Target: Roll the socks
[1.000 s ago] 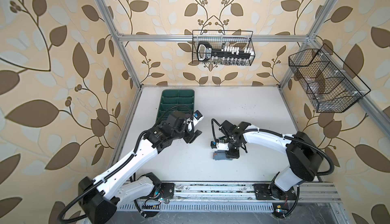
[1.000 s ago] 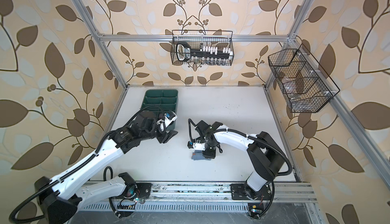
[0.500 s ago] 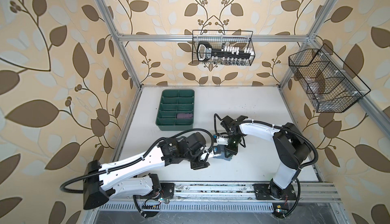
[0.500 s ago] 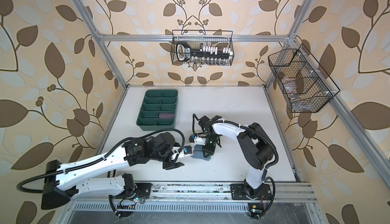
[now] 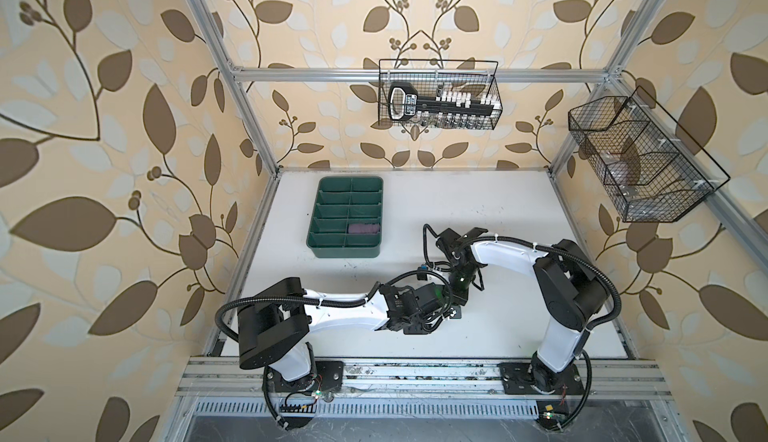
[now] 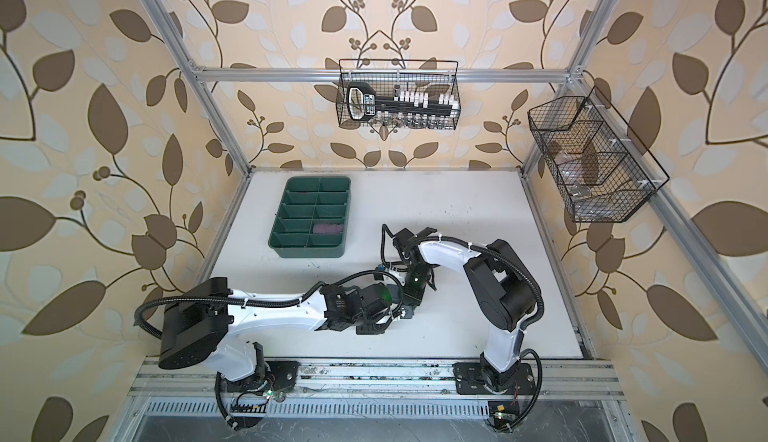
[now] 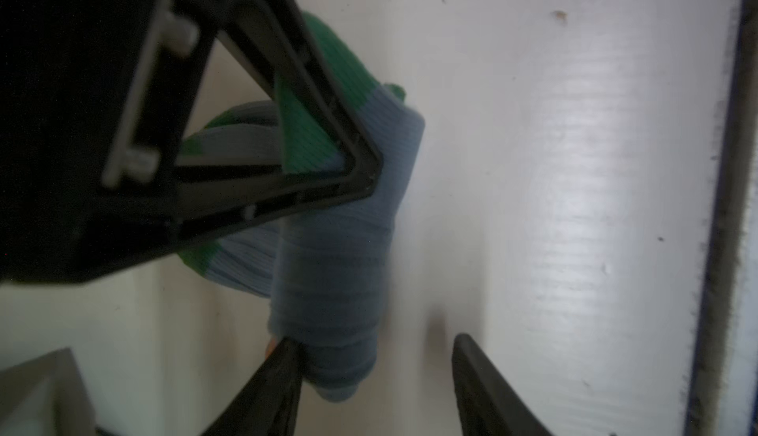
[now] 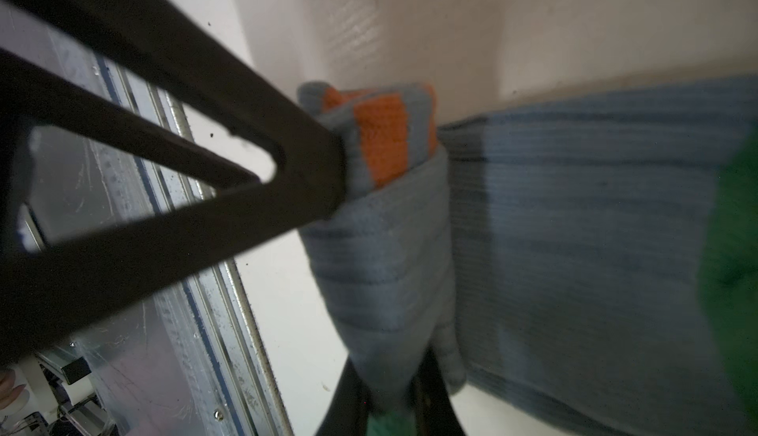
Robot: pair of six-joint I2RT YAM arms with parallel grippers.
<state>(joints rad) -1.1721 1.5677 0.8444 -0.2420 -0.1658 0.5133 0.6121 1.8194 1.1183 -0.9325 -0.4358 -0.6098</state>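
Sock (image 7: 332, 274) half rolled, mid-bench (image 5: 498, 219) toward front edge. Right pincer (image 8: 389, 401) clamped on it. Left pincer (image 7: 375, 372) apart, straddling roll's end, one finger touching.

The walls (image 5: 104, 169) have cream paper with big brown leaves and thin brown stems. Shiny metal bars (image 5: 415, 74) run up the corners and across the back. A white table (image 5: 478, 211) with small dark marks lies at the bottom. A black wire basket (image 5: 438, 94) hangs on the back bar, and a second basket (image 5: 644, 161) hangs on the right. A metal rail (image 5: 415, 371) lies along the front. The light is soft.
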